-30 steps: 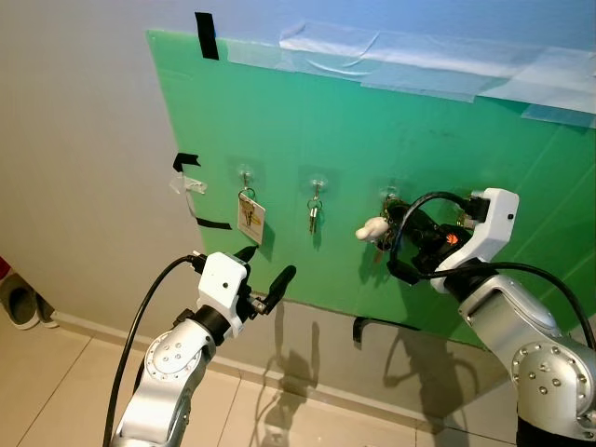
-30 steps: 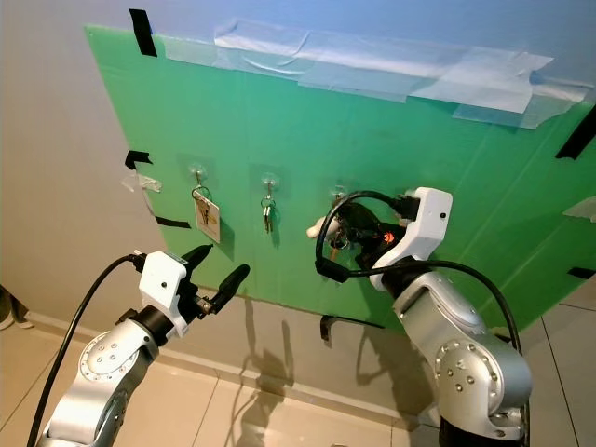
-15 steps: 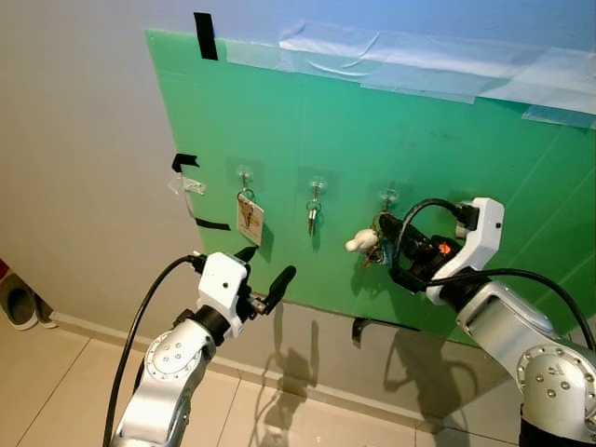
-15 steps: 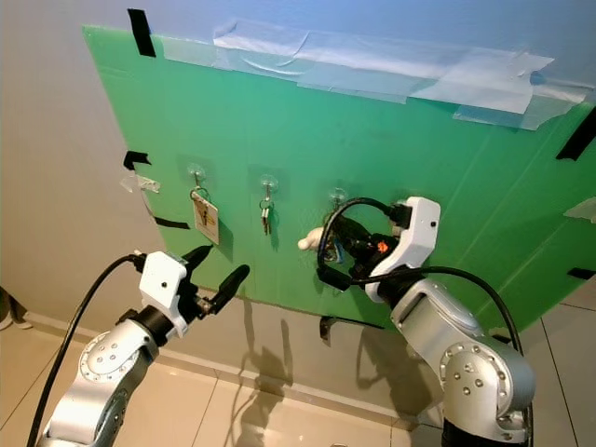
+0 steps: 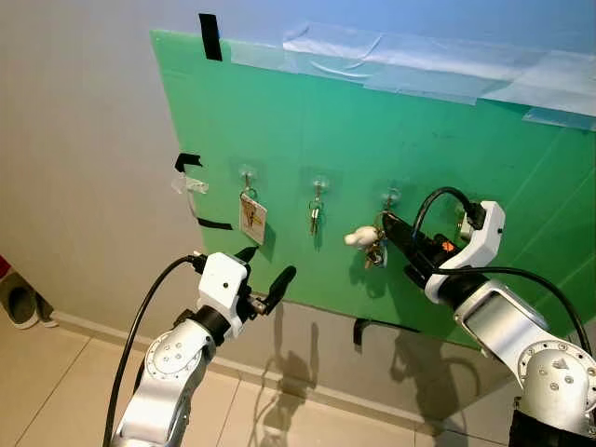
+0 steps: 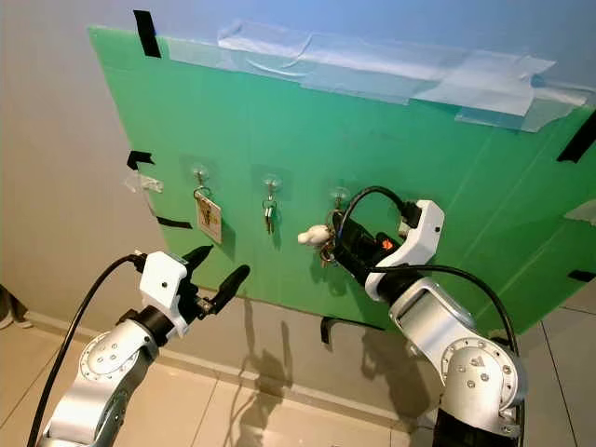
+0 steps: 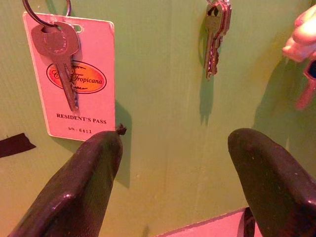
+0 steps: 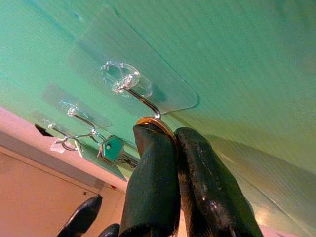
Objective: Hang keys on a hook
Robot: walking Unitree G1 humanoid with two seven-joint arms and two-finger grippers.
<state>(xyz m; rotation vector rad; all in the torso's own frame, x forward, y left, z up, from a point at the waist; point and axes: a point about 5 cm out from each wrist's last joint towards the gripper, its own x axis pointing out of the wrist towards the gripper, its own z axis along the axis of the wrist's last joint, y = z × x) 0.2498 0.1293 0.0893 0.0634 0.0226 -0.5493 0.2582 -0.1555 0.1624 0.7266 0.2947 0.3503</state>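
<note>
Keys (image 5: pixel 371 244) nearer hook (image 5: pixel 390 197), white-charmed.

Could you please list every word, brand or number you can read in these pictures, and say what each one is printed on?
"Tropicana": in the orange oval on the pink pass card; a word before it sits behind the key and cannot be read.
"RESIDENT'S PASS": below the oval on that card.
"S/N : 6411": small line under that, just legible.
In the head views the card's print is too small to read.
</note>
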